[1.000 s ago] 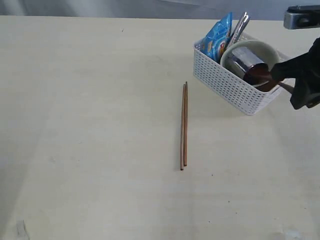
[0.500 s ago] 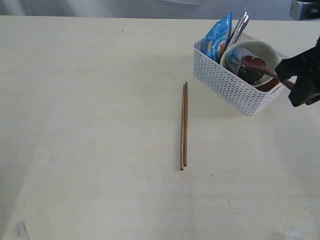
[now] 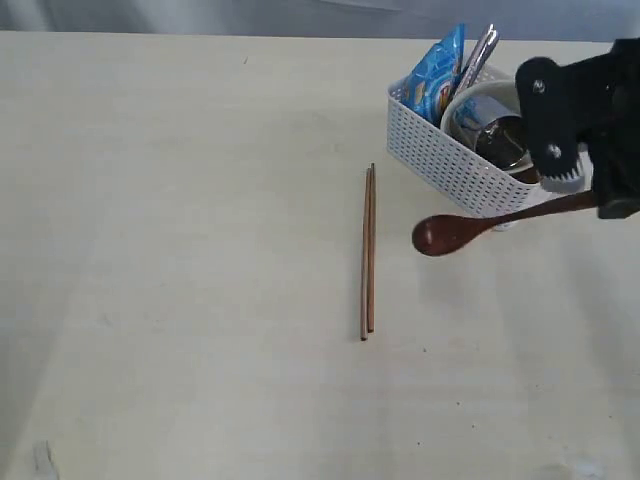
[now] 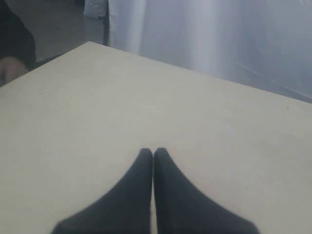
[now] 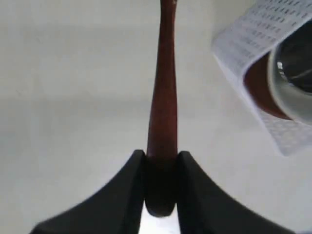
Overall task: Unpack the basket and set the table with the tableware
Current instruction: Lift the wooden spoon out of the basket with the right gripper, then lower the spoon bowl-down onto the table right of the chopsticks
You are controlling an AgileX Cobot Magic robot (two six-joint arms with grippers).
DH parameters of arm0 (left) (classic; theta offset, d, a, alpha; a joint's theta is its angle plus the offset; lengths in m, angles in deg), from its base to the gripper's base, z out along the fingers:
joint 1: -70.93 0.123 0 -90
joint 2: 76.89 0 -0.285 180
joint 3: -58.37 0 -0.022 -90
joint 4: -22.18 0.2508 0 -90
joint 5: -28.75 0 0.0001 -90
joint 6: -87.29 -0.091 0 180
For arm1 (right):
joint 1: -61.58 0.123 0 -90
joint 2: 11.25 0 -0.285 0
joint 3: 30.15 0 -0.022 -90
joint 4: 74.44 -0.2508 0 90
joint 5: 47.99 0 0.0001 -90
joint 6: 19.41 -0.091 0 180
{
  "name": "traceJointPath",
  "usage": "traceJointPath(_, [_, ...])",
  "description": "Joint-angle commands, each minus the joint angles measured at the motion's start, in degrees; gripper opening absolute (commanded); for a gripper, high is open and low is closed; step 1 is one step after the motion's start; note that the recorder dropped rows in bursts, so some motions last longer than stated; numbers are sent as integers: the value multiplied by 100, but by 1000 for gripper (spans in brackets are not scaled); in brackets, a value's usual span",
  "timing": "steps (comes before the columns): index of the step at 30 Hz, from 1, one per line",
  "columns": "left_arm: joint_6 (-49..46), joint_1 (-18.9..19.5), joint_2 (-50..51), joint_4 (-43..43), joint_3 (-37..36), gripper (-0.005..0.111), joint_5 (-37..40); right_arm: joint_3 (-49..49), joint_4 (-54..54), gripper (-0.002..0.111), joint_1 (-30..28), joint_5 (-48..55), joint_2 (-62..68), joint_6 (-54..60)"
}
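Note:
My right gripper (image 3: 590,200) (image 5: 161,157) is shut on the handle of the reddish-brown wooden spoon (image 3: 450,232) (image 5: 163,87), which hangs above the table (image 3: 180,250) just in front of the white basket (image 3: 445,165) (image 5: 253,44), bowl end pointing left. The basket holds the cream bowl (image 3: 468,98) with the steel cup (image 3: 500,138) inside it, the knife and fork (image 3: 478,55), and a brown plate edge (image 5: 256,92). The chopstick pair (image 3: 368,252) lies on the table left of the basket. My left gripper (image 4: 153,152) is shut and empty over bare tabletop, out of the exterior view.
A blue snack bag (image 3: 436,75) stands in the basket's far left corner. The table's far edge (image 4: 195,70) meets a white curtain in the left wrist view. Bare tabletop stretches left of and in front of the chopsticks.
My right gripper lifted the spoon out of the bowl, over the basket's front wall, and swung it down and left, so it now hangs over the table.

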Motion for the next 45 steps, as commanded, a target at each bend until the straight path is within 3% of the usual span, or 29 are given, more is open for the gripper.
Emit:
traceJointPath(1, [-17,-27,-19,16,-10,0,-35,3,2243,0,430,-978,-21,917])
traceJointPath(5, [-17,-27,-19,16,-10,0,-35,-81,4636,0,668,-2252,7,1283])
traceJointPath(10, [-17,-27,-19,16,-10,0,-35,-510,4486,0,1387,-3497,103,2825])
traceJointPath(14, [-17,-27,-19,16,-10,0,-35,-519,4275,0,2276,-2993,118,3496])
traceJointPath(18, [-17,-27,-19,16,-10,0,-35,-519,3112,0,3019,-2849,66,3981])
traceJointPath(21, [-17,-27,-19,16,-10,0,-35,-412,2163,0,3051,-2595,-161,4709])
traceJointPath(29, [-17,-27,-19,16,-10,0,-35,1337,2150,0,2343,-3234,-1297,5594])
traceJointPath(34, [-17,-27,-19,16,-10,0,-35,2139,2142,0,2187,-3866,-1261,5913])
traceJointPath(45, [-17,-27,-19,16,-10,0,-35,1643,1783,0,2069,-3857,-35,5533])
